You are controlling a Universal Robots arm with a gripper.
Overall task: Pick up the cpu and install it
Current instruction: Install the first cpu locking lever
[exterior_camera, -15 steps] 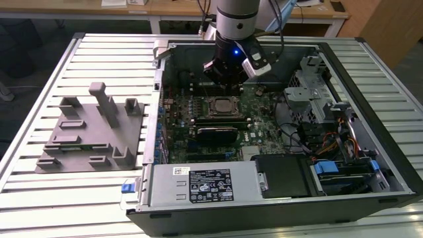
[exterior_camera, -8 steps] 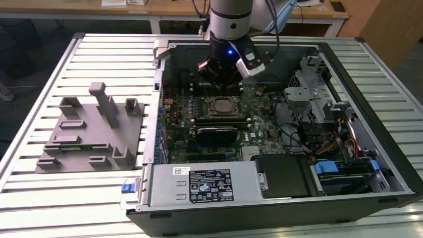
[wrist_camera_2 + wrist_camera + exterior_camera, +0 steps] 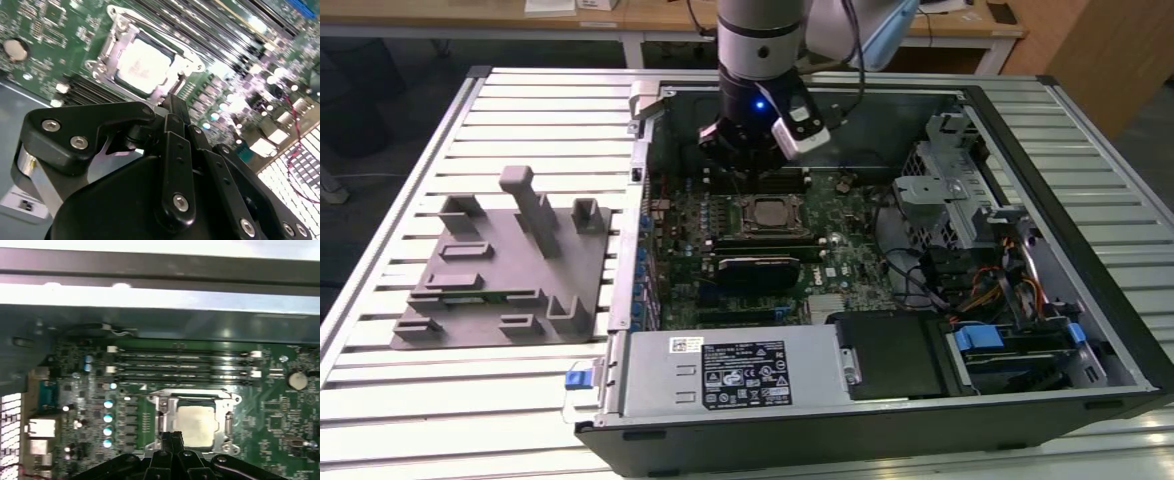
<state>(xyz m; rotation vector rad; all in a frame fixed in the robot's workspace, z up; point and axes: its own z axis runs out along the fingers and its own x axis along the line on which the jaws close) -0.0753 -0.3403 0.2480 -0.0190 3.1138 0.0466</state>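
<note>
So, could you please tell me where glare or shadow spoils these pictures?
In the second wrist view, glare whitens the cpu and much of the motherboard; in the first wrist view, the case wall burns out to a white band; the exterior view is evenly lit, with the motherboard in shade.

A robotics lab: slatted metal bench (image 3: 400, 150), opened computer case (image 3: 881, 445).

- Exterior view: even overhead room light, slatted table (image 3: 494, 400) bright, inside of computer case (image 3: 854, 445) darker, soft shadows.
- Second wrist view: hard glare blows out part of motherboard (image 3: 235, 95); cpu (image 3: 142, 65) lid washed pale; gripper (image 3: 172, 102) black, underexposed, slightly soft.
- First wrist view: dim, blurry; case wall band overexposed.
</note>
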